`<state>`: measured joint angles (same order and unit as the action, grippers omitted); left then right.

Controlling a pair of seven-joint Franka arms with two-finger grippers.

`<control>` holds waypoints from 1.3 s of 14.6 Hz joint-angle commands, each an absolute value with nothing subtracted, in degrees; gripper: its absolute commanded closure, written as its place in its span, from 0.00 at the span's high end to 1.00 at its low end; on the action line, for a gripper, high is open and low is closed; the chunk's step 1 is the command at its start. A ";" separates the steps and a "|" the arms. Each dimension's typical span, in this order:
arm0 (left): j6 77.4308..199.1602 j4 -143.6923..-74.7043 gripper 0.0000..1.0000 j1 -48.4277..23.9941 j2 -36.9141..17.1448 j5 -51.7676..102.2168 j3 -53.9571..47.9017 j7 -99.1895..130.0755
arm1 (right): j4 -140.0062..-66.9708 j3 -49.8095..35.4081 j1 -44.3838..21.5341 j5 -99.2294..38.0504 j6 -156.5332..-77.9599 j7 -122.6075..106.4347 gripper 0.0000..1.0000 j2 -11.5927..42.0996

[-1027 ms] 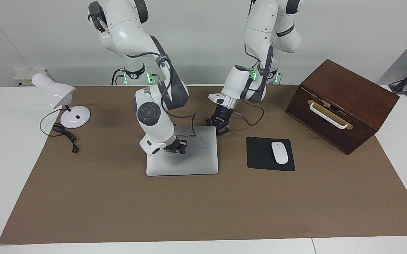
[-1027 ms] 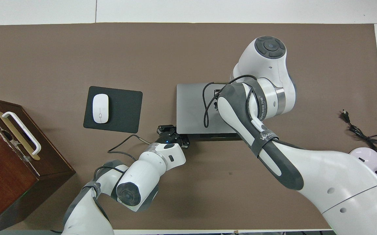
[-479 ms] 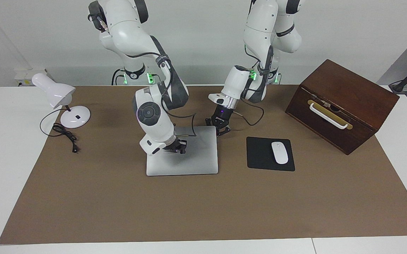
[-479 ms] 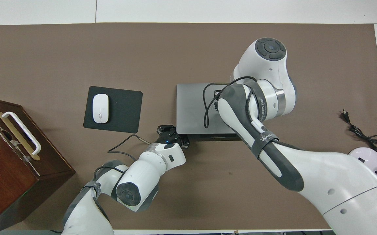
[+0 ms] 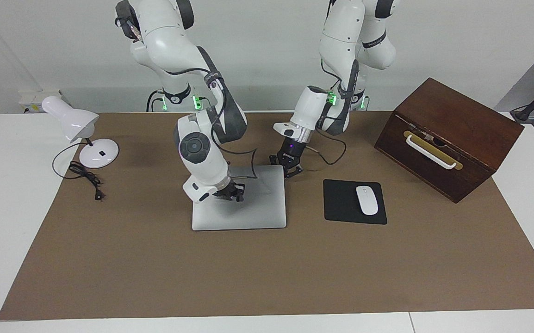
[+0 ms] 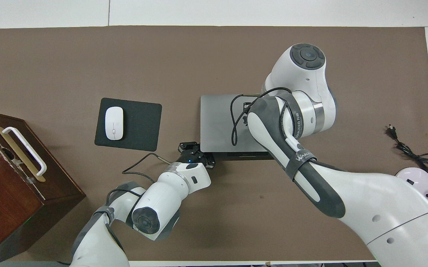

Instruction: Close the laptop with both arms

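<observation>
The silver-grey laptop [image 5: 260, 208] lies on the brown mat with its lid down flat; it also shows in the overhead view [image 6: 217, 122]. My right gripper [image 5: 232, 192] is low over the middle of the lid, at or just above its surface. In the overhead view the right arm's wrist hides that gripper. My left gripper [image 5: 289, 169] points down at the laptop's corner nearest the robots, toward the left arm's end, and also shows in the overhead view [image 6: 195, 151]. The apple logo is hidden.
A black mouse pad [image 5: 341, 203] with a white mouse [image 5: 367, 200] lies beside the laptop toward the left arm's end. A brown wooden box [image 5: 447, 138] stands at that end. A white desk lamp [image 5: 77, 125] and its cable [image 5: 86, 178] are at the right arm's end.
The right arm's wrist has shifted slightly over the lid. The laptop and the left arm have not visibly moved.
</observation>
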<state>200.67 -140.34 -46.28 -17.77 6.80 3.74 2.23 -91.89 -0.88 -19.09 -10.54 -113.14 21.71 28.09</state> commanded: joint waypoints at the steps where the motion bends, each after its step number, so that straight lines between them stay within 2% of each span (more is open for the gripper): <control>1: 200.74 -142.47 0.00 -45.62 -19.42 6.06 4.31 2.02 | -93.87 -1.05 -18.19 -11.95 -113.20 20.39 0.00 25.14; 4: 200.74 -142.47 0.00 -45.53 -19.34 6.06 4.31 2.11 | -90.80 -0.97 -18.19 -12.04 -109.27 20.83 0.00 23.82; 6: 200.66 -142.47 0.00 -45.53 -19.34 6.06 4.31 2.28 | -90.00 -0.27 -17.23 -11.17 -106.80 20.57 0.00 20.41; 10: 200.48 -142.30 0.00 -44.91 -19.34 6.15 4.31 4.74 | -88.50 0.00 -8.90 -7.84 -98.72 11.90 0.00 13.29; 14: 200.30 -142.12 0.00 -45.00 -18.63 6.15 4.22 8.69 | -88.59 0.00 -0.28 -3.78 -94.14 -4.01 0.00 8.97; 15: 200.30 -142.12 0.00 -45.00 -18.37 6.15 4.22 9.14 | -88.68 0.00 1.39 -3.78 -94.13 -5.96 0.06 8.36; 17: 200.21 -142.38 0.00 -45.00 -18.02 6.15 4.22 9.14 | -88.94 0.00 3.51 -3.78 -94.13 -7.90 0.40 7.30; 18: 200.21 -142.38 0.00 -45.00 -17.76 6.15 4.22 9.23 | -88.95 0.00 4.39 -3.78 -94.13 -8.61 0.64 6.77; 19: 199.95 -142.47 0.00 -45.00 -17.49 6.15 4.22 9.40 | -88.95 0.00 5.18 -3.78 -94.13 -8.87 0.96 6.68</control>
<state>200.69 -140.42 -46.01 -17.70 6.80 3.88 8.58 -87.61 0.82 3.60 -4.68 -94.24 -7.37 8.19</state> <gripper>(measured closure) 0.991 0.617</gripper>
